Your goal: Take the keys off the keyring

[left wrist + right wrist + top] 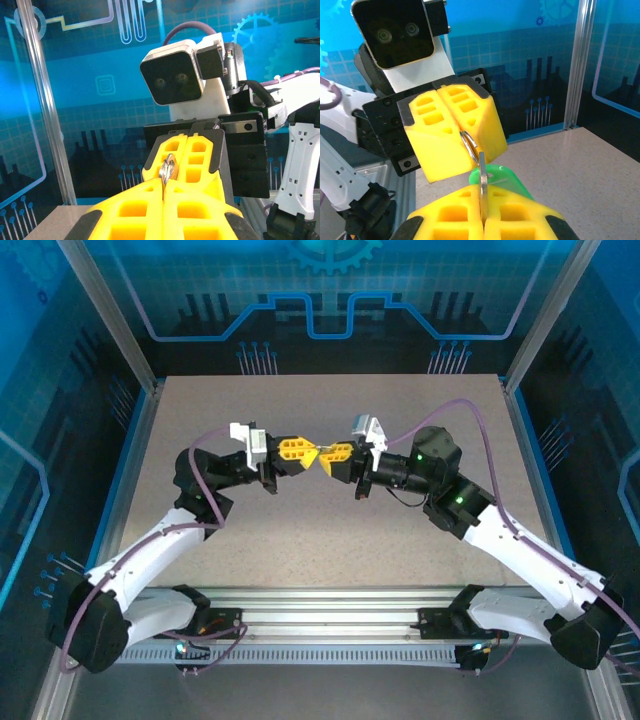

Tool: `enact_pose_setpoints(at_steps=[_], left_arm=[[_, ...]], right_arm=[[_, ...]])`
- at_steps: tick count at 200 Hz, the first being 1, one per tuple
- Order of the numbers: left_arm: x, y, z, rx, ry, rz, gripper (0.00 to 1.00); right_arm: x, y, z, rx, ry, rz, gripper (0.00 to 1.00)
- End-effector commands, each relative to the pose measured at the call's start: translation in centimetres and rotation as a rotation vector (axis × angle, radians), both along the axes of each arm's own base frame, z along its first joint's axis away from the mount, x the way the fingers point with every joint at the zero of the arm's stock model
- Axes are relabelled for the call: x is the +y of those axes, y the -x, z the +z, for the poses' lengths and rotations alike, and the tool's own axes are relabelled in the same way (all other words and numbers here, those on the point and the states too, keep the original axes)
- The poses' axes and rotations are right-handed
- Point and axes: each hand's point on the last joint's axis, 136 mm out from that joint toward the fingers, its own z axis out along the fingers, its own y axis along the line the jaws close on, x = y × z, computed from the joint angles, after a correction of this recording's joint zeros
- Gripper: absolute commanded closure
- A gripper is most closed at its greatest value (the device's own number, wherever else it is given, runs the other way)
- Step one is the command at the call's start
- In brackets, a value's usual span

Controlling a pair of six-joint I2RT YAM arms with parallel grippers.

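Over speckled grey tabletop point(300, 550), our left gripper point(311, 453) pinches the stiff, slippery steel keyring point(468, 144) while our right gripper point(326, 457) clamps the plain silver key point(482, 174).

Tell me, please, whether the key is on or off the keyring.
On: the keyring, pinched by the left hand, threads the key held in the right hand.

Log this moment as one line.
left gripper: shut on keyring | right gripper: shut on key | both above table | key not yet off

White arms point(150, 552) carry black joints point(436, 454), purple cables point(478, 428), yellow fingers point(293, 449).
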Motion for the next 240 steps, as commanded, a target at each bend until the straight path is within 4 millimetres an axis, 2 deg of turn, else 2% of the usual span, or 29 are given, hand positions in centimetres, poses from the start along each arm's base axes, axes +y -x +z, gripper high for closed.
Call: enact_pose_setpoints(at_steps=[1,49,110,176,240], left_arm=[[0.0,1.3,-0.3,-0.077,-0.045,0.020,1.00],[0.1,2.2,-0.8,-0.135,-0.098,0.066,1.00],[0.3,2.8,-0.7,-0.120,-0.103,0.063,1.00],[0.4,2.5,-0.2,-0.048,-0.097,0.071,1.00],[-0.3,3.2,-0.3,-0.044,-0.126,0.049,1.00]], right_arm=[[-1.7,-1.5,2.0,-0.112,0.029,-0.156,1.00],[-1.5,-0.9,1.5,-0.323,0.126,-0.249,1.00],[-1.4,-0.9,0.6,-0.448,0.190,-0.302,1.00],[-1.3,-0.4,-0.3,-0.586,0.256,-0.353,1.00],[-0.1,-0.1,-0.3,-0.711,0.294,-0.381,1.00]])
